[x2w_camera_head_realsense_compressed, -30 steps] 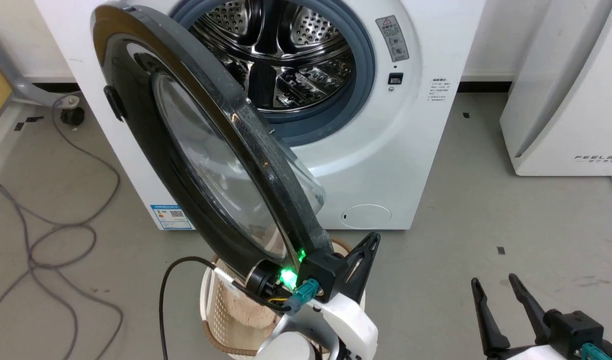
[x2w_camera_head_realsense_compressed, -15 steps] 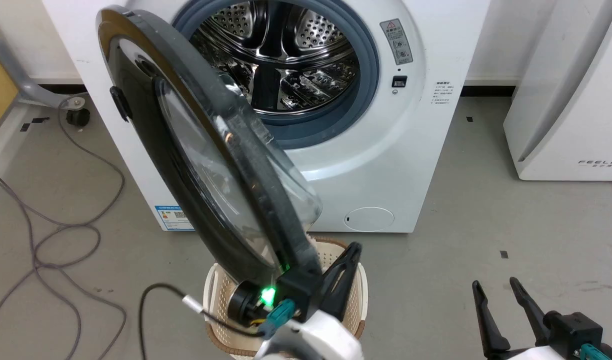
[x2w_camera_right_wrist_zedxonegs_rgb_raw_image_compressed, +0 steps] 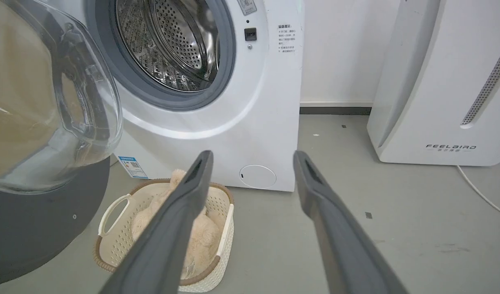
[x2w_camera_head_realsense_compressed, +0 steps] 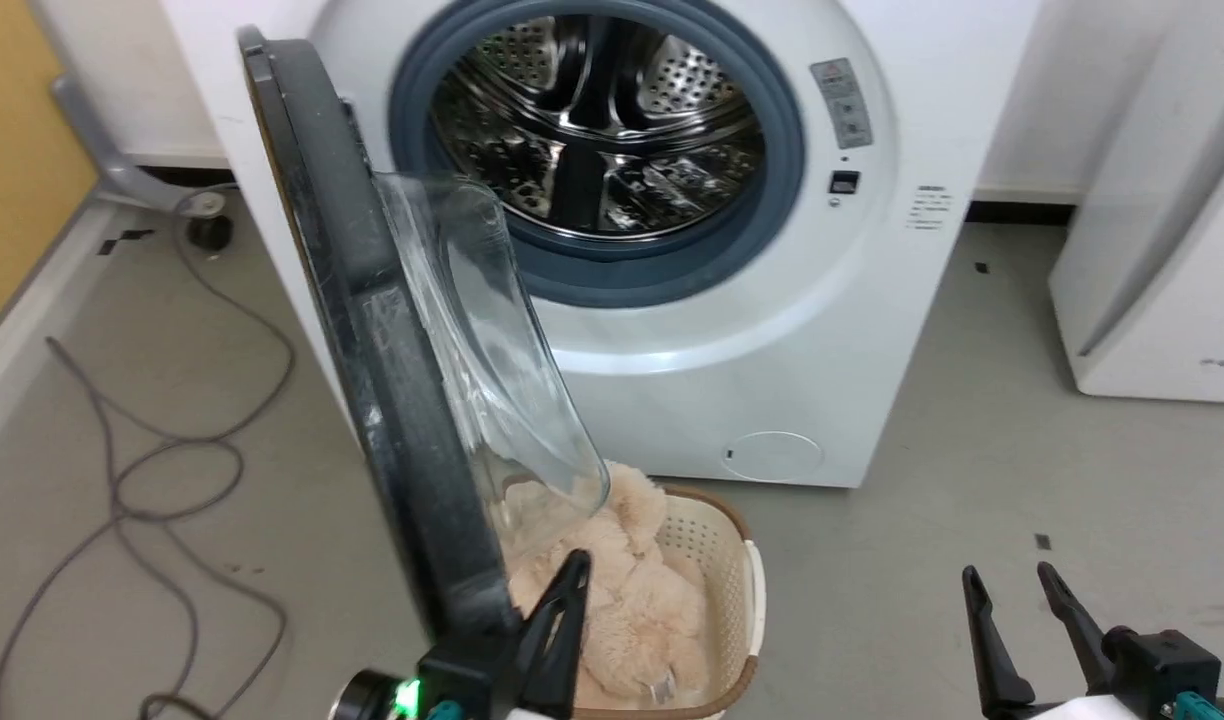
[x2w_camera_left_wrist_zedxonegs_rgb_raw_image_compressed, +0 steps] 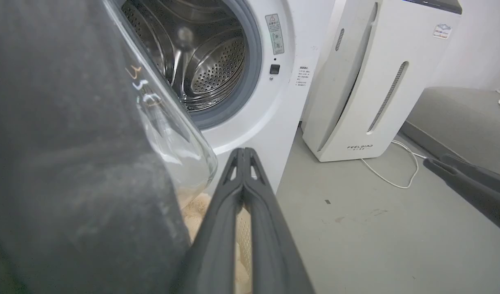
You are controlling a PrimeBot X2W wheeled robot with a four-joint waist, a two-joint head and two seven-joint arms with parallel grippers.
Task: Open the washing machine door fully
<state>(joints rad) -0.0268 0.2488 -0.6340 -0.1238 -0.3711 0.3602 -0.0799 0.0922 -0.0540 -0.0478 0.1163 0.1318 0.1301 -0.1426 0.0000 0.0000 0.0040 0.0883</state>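
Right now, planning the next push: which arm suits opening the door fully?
Left: the left end effector, shut, sits beside the washing machine door; the right end effector, open, hangs far off.

Bright even indoor light, soft shadows, glints on the steel drum (x2w_camera_head_realsense_compressed: 597,130), head view slightly smeared, washing machine door (x2w_camera_left_wrist_zedxonegs_rgb_raw_image_compressed: 62,163) blurred in left wrist view.

My left gripper (x2w_camera_head_realsense_compressed: 575,568) sits at the bottom of the head view, left of centre, its two dark fingers (x2w_camera_left_wrist_zedxonegs_rgb_raw_image_compressed: 217,228) pressed together at the tips, tips pointing up and slightly right. My right gripper (x2w_camera_head_realsense_compressed: 1007,578) sits at the lower right, well apart from it, fingers (x2w_camera_right_wrist_zedxonegs_rgb_raw_image_compressed: 172,228) spread wide and empty, tips up.
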